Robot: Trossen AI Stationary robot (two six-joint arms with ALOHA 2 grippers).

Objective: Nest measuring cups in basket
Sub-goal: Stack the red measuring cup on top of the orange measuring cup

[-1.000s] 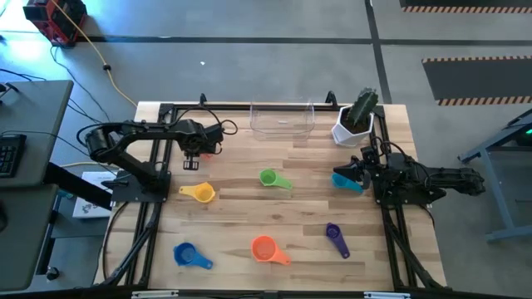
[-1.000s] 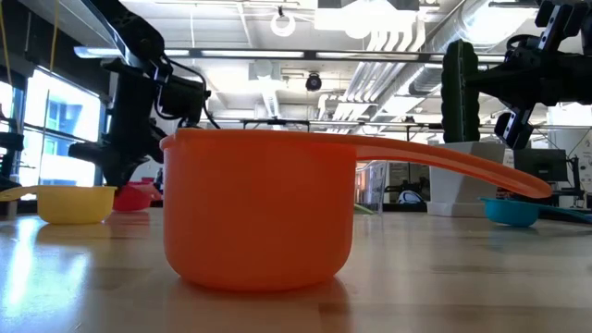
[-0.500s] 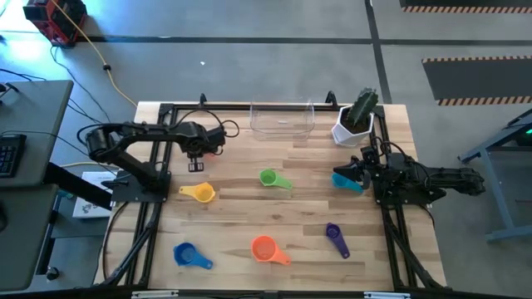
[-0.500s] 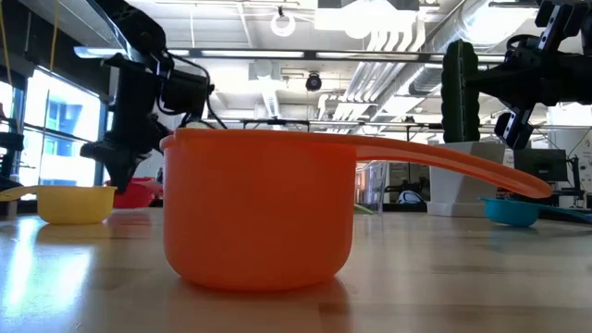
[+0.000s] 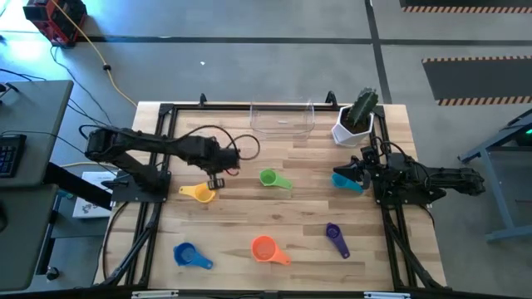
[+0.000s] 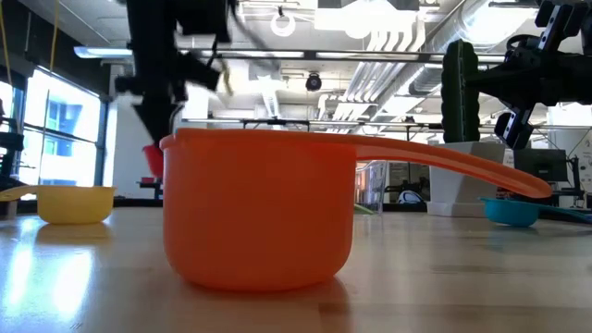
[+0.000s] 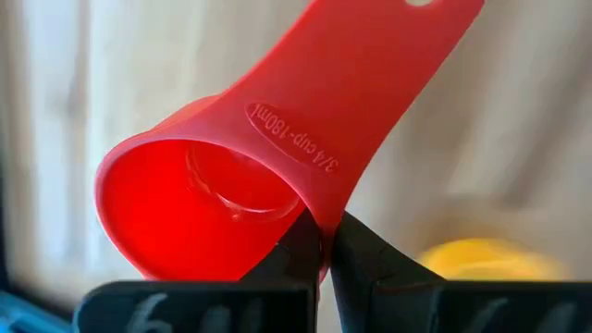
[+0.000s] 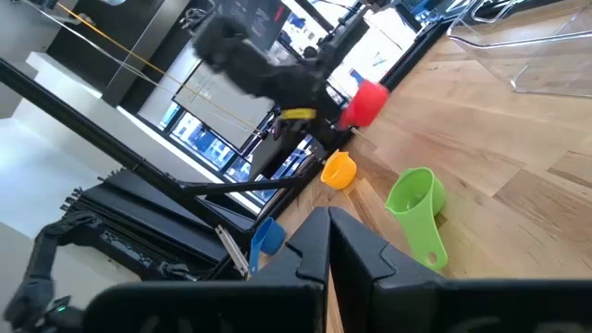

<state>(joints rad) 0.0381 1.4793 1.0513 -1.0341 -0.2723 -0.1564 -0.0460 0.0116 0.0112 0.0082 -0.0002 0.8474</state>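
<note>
Holding the red cup (image 7: 222, 176) by its rim, the left gripper (image 5: 218, 169) is hanging above the wood at centre-left of the high view, just above the yellow cup (image 5: 199, 193). In the left wrist view the fingers are pressed together on the cup wall beside the handle, so the cup is dangling mouth-sideways, clear of the table.

The basket (image 5: 283, 120) is sitting at the top centre edge of the table (image 5: 291, 208), empty as far as I can tell. Other cups are lying loose: green (image 5: 270, 178) at centre, teal (image 5: 347, 181) at right, orange (image 5: 265, 247) and purple (image 5: 335, 237) lower down, blue (image 5: 186, 253) at lower left.

The right gripper (image 5: 363, 170) is resting closed at right centre, beside the teal cup and holding nothing.

Judgement on the step in hand — carrying red toward the orange cup. The pinch is thin and off-centre, so the cup may swing; moving slowly, keeping height enough to clear the orange cup's wall, then lowering until the base is near the floor before releasing — mouth up, so smaller cups can nest inside.
</note>
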